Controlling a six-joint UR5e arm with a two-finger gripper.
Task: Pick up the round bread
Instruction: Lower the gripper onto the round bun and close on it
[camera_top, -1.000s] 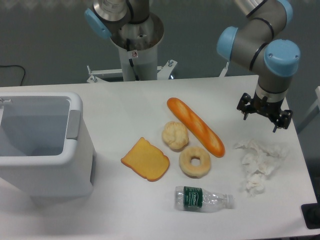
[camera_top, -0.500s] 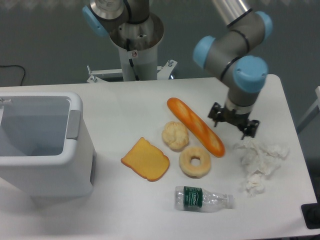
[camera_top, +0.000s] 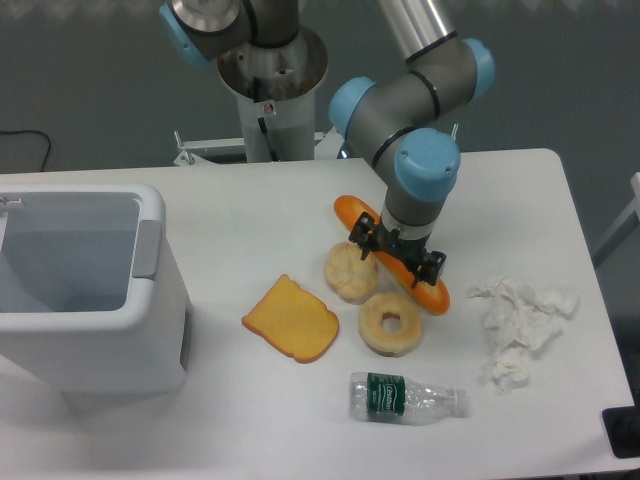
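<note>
While I am watching the fixed camera, the pincer (camera_top: 398, 255) is hanging over the middle of the long orange baguette (camera_top: 432, 290), its two fingers spread apart and gripping nothing. I am seeing one fingertip at about 10 o'clock and the other at about 4 o'clock of the wrist, with the loaf's bright crust showing between them. The round bread (camera_top: 349, 273) is lying on the table (camera_top: 250, 200) just beside the pincer, at its 8 o'clock, its right edge partly hidden behind the nearer finger; I cannot tell whether that finger is touching it. The ring-shaped doughnut (camera_top: 390, 323) is sitting at 6 o'clock of the pincer, close against the round bread and the baguette's lower end. The yellow toast slice (camera_top: 291, 319) is lying flat further out at 8 o'clock. A clear plastic bottle (camera_top: 408, 398) with a green label is lying on its side at 6 o'clock, near the table's front edge. Crumpled white tissues (camera_top: 520, 320) are resting at 4 o'clock, well apart from the breads. A white bin (camera_top: 150, 300) is standing far out at 9 o'clock.
</note>
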